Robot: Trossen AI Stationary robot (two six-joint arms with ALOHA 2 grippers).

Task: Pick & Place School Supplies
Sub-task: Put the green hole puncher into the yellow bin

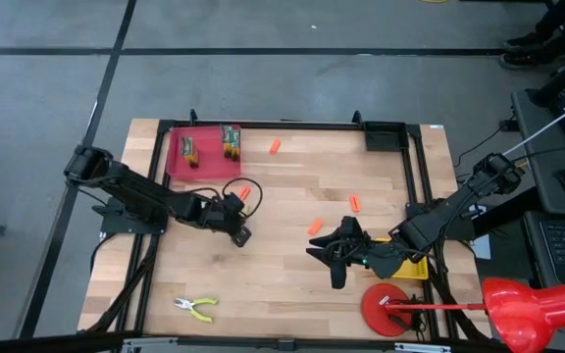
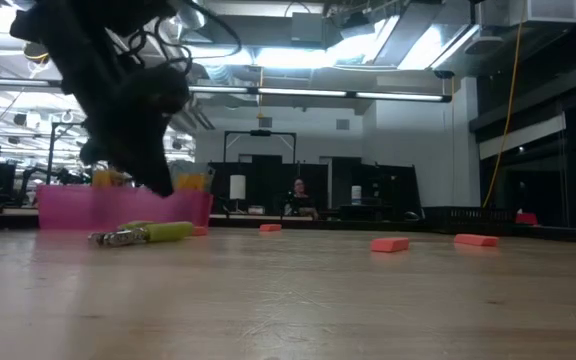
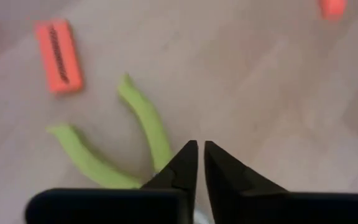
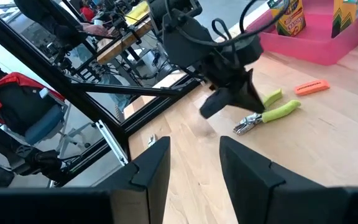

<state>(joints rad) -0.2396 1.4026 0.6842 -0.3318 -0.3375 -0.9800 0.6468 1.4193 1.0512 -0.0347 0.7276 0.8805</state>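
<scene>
The left gripper (image 1: 240,233) hangs just over a pair of pliers (image 4: 267,116) at the table's lower left, its fingers (image 3: 185,168) pinched nearly together with only a sliver between them and nothing held. The yellow-green handles splay out just ahead of the tips, toward ten o'clock in the wrist view. This looks like the approach for picking the pliers up, and the next move would call for the fingers to spread before coming down across a handle or the metal nose; as they stand they would only poke it.

An orange stub (image 3: 58,55) lies just past the handles, near enough to be nudged. The pink tray (image 1: 179,165) at eleven o'clock on the table already holds two crayon boxes (image 1: 231,141), so I take it for the drop spot, though that is a guess. More orange stubs (image 1: 355,203) are scattered from twelve to three o'clock.

The right gripper (image 1: 338,254) idles at four o'clock, fingers partly open and empty, beside the yellow basket (image 1: 415,267) and a red disc (image 1: 384,308).
</scene>
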